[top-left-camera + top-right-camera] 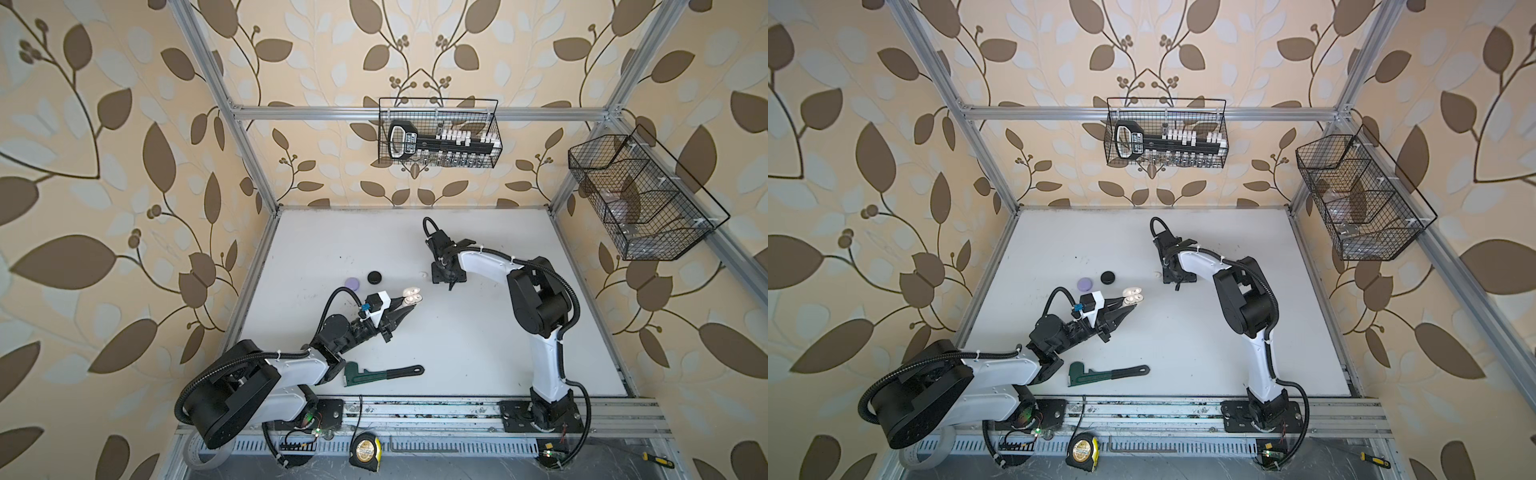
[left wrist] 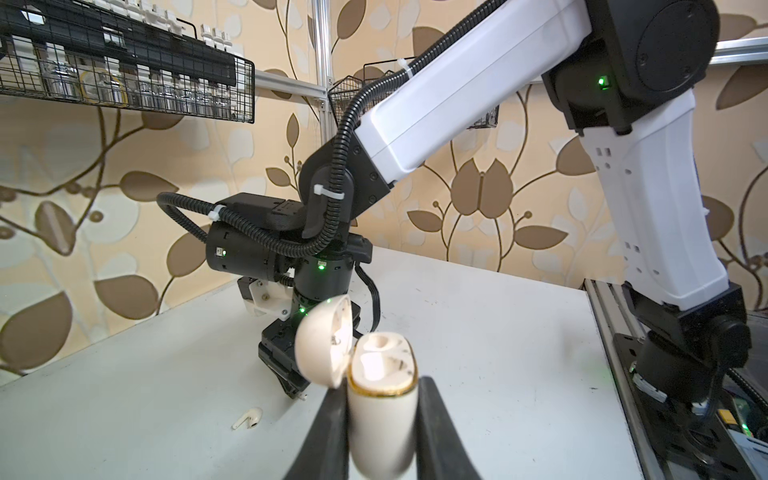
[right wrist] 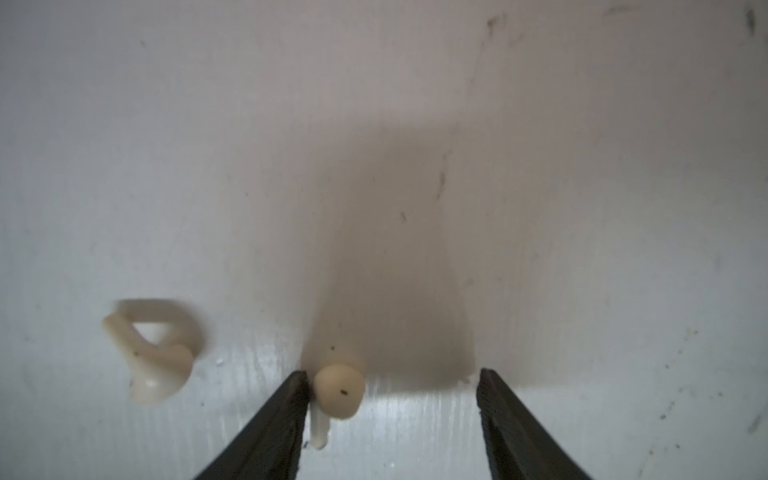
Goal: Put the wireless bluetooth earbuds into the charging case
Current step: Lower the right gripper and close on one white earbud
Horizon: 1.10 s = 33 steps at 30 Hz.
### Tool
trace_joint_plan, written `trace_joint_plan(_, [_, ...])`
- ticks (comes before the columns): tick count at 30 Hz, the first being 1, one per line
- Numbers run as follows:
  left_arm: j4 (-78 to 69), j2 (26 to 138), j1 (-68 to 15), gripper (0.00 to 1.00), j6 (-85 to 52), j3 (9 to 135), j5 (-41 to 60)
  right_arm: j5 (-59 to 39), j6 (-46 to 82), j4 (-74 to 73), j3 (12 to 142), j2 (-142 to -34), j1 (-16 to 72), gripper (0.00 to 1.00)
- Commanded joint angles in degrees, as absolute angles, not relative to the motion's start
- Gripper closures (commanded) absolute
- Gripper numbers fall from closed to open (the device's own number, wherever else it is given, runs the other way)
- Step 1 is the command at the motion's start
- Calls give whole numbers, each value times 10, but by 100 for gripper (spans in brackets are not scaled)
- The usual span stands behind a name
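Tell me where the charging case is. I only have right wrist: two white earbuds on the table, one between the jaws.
Observer: The left gripper is shut on the white case, opening facing up.
Operator: Lid state?
Observer: Its lid is hinged open beside the body.
Operator: Sockets free?
Observer: Both sockets look empty in the left wrist view.
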<state>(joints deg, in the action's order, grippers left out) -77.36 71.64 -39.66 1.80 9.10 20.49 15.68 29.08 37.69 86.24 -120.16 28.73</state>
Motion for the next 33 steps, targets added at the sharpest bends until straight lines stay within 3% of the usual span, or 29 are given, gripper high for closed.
trace_joint_plan(1, [-810,705,-391,100,28,91,207,149,290,384,824,-1188,282,37])
trace_joint_plan(13, [-802,703,-391,100,30,94,217,117,284,365,828,-1199,277,47])
trace_joint_plan(19, [-803,701,-391,100,28,93,217,110,289,359,820,-1205,261,61])
trace_joint_plan(33, [-798,695,-391,100,29,94,218,112,300,343,797,-1193,240,63])
